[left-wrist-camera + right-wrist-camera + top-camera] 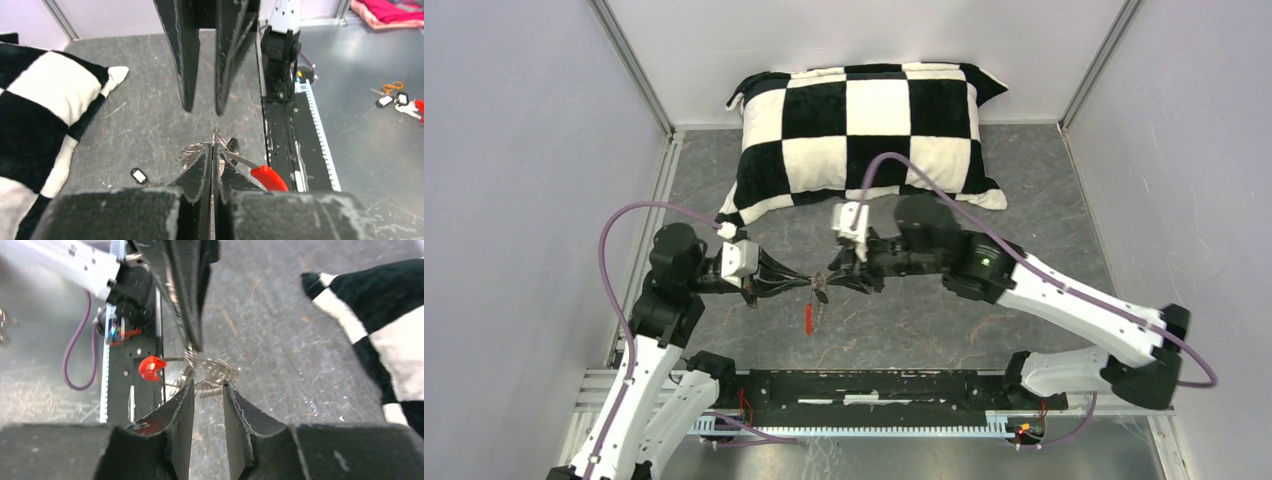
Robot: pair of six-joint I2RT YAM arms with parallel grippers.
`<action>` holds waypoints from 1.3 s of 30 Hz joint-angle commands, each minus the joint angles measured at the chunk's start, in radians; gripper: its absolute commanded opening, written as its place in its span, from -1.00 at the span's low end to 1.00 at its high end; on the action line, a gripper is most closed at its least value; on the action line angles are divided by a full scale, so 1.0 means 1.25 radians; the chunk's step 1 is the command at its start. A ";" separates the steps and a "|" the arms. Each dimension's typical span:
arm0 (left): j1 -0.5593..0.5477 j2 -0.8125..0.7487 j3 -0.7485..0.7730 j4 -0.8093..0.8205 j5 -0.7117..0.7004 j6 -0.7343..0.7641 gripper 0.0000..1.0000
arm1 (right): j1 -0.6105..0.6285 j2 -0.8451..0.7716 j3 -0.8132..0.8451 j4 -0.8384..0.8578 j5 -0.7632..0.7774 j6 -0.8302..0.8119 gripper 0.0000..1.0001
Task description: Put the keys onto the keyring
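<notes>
My left gripper (807,284) is shut on the silvery coiled keyring (192,149) and holds it above the table. The ring's red sleeve (808,318) hangs below and also shows in the left wrist view (269,177). My right gripper (832,279) faces it from the right, open, with its fingertips either side of the ring's coils (215,369); I cannot tell if they touch. The sleeve shows in the right wrist view (151,366). One key with a black head (139,175) lies on the table below the left gripper. A dark piece (231,145) beside the ring may be the other key.
A black-and-white checked cushion (869,125) lies at the back of the grey table (1024,180). The black base rail (874,385) runs along the near edge. Walls close in left, right and back. Spare keys and an orange ring (395,95) lie on the floor beyond the rail.
</notes>
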 commanded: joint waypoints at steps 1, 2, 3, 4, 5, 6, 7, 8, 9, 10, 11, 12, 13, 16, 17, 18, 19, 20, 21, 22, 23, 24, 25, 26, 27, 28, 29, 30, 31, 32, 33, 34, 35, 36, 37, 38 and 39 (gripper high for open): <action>-0.004 -0.032 -0.031 0.405 -0.007 -0.365 -0.96 | -0.045 -0.108 -0.085 0.251 -0.021 0.082 -0.32; -0.004 -0.028 -0.030 0.434 -0.010 -0.396 -0.95 | -0.055 -0.117 -0.093 0.272 -0.032 0.091 -0.32; -0.005 -0.023 -0.030 0.462 -0.011 -0.432 -0.96 | -0.061 -0.119 -0.096 0.290 -0.042 0.112 -0.32; -0.005 -0.018 -0.031 0.486 -0.014 -0.461 -0.96 | -0.068 -0.119 -0.096 0.303 -0.057 0.122 -0.31; -0.007 -0.015 -0.032 0.504 -0.015 -0.488 -0.96 | -0.072 -0.115 -0.091 0.312 -0.075 0.131 -0.31; -0.007 -0.014 -0.035 0.527 -0.017 -0.513 -0.96 | -0.075 -0.108 -0.085 0.317 -0.089 0.139 -0.31; -0.009 -0.014 -0.040 0.550 -0.022 -0.537 -0.96 | -0.076 -0.102 -0.079 0.325 -0.100 0.146 -0.31; -0.010 -0.016 -0.043 0.562 -0.027 -0.555 -0.95 | -0.076 -0.094 -0.074 0.331 -0.110 0.155 -0.31; -0.014 -0.017 -0.044 0.565 -0.035 -0.561 -0.96 | -0.077 -0.088 -0.068 0.339 -0.121 0.159 -0.31; -0.017 -0.017 -0.045 0.565 -0.038 -0.561 -0.96 | -0.076 -0.081 -0.062 0.344 -0.131 0.165 -0.31; -0.020 -0.017 -0.045 0.566 -0.041 -0.562 -0.96 | -0.076 -0.074 -0.057 0.346 -0.144 0.169 -0.31; -0.021 -0.017 -0.044 0.566 -0.043 -0.561 -0.96 | -0.076 -0.071 -0.054 0.347 -0.152 0.173 -0.31; -0.022 -0.017 -0.043 0.567 -0.046 -0.560 -0.96 | -0.076 -0.068 -0.052 0.348 -0.159 0.176 -0.31; -0.022 -0.017 -0.042 0.566 -0.058 -0.557 -0.96 | -0.076 -0.067 -0.061 0.369 -0.181 0.188 -0.31; -0.022 -0.017 -0.042 0.567 -0.060 -0.556 -0.96 | -0.076 -0.069 -0.064 0.379 -0.185 0.191 -0.31; -0.022 -0.017 -0.042 0.567 -0.060 -0.555 -0.95 | -0.077 -0.070 -0.065 0.383 -0.188 0.193 -0.31; -0.022 -0.018 -0.044 0.566 -0.060 -0.554 -0.96 | -0.076 -0.070 -0.067 0.385 -0.189 0.194 -0.32; -0.022 -0.019 -0.046 0.566 -0.060 -0.554 -0.96 | -0.076 -0.070 -0.066 0.384 -0.189 0.194 -0.33; -0.022 -0.020 -0.046 0.567 -0.060 -0.554 -0.96 | -0.078 -0.071 -0.065 0.383 -0.190 0.193 -0.35; -0.022 -0.021 -0.046 0.567 -0.060 -0.554 -0.96 | -0.078 -0.072 -0.064 0.382 -0.190 0.192 -0.37; -0.022 -0.022 -0.046 0.566 -0.059 -0.553 -0.96 | -0.078 -0.072 -0.059 0.371 -0.182 0.186 -0.38; -0.022 -0.022 -0.046 0.567 -0.060 -0.552 -0.96 | -0.081 -0.074 -0.054 0.361 -0.172 0.180 -0.38; -0.022 -0.022 -0.044 0.566 -0.060 -0.552 -0.96 | -0.087 -0.078 -0.047 0.335 -0.163 0.172 -0.36; -0.022 -0.022 -0.043 0.567 -0.060 -0.552 -0.96 | -0.094 -0.083 -0.044 0.323 -0.159 0.168 -0.34; -0.022 -0.023 -0.042 0.567 -0.061 -0.553 -0.96 | -0.102 -0.092 -0.046 0.321 -0.158 0.166 -0.31; -0.022 -0.023 -0.041 0.566 -0.060 -0.552 -0.95 | -0.107 -0.100 -0.048 0.318 -0.160 0.164 -0.28; -0.022 -0.024 -0.041 0.567 -0.060 -0.552 -0.96 | -0.110 -0.108 -0.048 0.315 -0.163 0.159 -0.24; -0.022 -0.024 -0.040 0.567 -0.059 -0.552 -0.96 | -0.111 -0.112 -0.047 0.311 -0.164 0.154 -0.20; -0.022 -0.024 -0.039 0.566 -0.060 -0.551 -0.96 | -0.112 -0.116 -0.045 0.308 -0.165 0.151 -0.19; -0.022 -0.022 -0.039 0.568 -0.058 -0.551 -0.95 | -0.113 -0.118 -0.044 0.305 -0.168 0.149 -0.17; -0.022 -0.022 -0.039 0.567 -0.058 -0.550 -0.96 | -0.113 -0.118 -0.042 0.303 -0.175 0.149 -0.15; -0.023 -0.020 -0.040 0.566 -0.056 -0.549 -0.96 | -0.113 -0.116 -0.041 0.304 -0.185 0.152 -0.15; -0.023 -0.020 -0.039 0.567 -0.056 -0.549 -0.96 | -0.113 -0.113 -0.042 0.309 -0.197 0.157 -0.14; -0.023 -0.019 -0.040 0.566 -0.056 -0.547 -0.96 | -0.113 -0.109 -0.042 0.315 -0.211 0.165 -0.14; -0.023 -0.019 -0.041 0.567 -0.056 -0.545 -0.96 | -0.113 -0.105 -0.041 0.324 -0.227 0.172 -0.15; -0.023 -0.019 -0.041 0.567 -0.056 -0.543 -0.96 | -0.112 -0.100 -0.042 0.335 -0.242 0.181 -0.15; -0.023 -0.018 -0.042 0.565 -0.056 -0.540 -0.95 | -0.113 -0.095 -0.042 0.343 -0.260 0.189 -0.16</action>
